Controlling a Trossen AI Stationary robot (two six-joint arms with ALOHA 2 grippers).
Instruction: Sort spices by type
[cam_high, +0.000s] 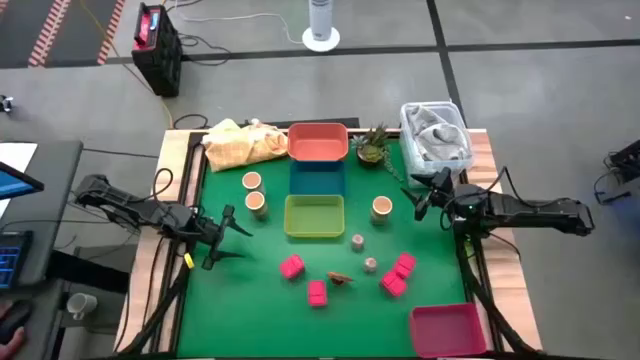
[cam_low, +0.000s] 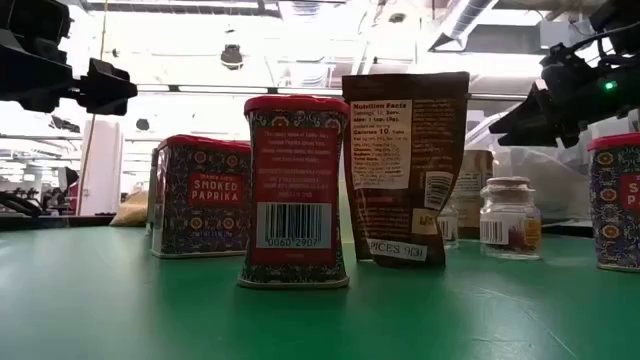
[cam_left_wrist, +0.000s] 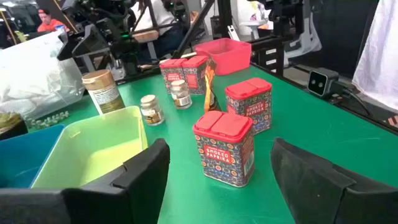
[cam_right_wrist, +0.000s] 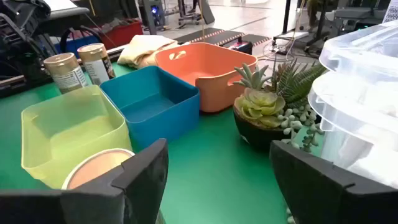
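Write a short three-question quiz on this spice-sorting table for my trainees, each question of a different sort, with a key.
1. True or false: the green bin already holds a spice.
2. Which bin stands farthest from the others? A) coral bin B) blue bin C) pink bin
3. Fill in: the red tins read "smoked ____".

Key: 1 false, it is empty. 2 C, at the table's near right corner, while the other three sit in a row. 3 paprika. Both the left gripper and right gripper are open and hold nothing.
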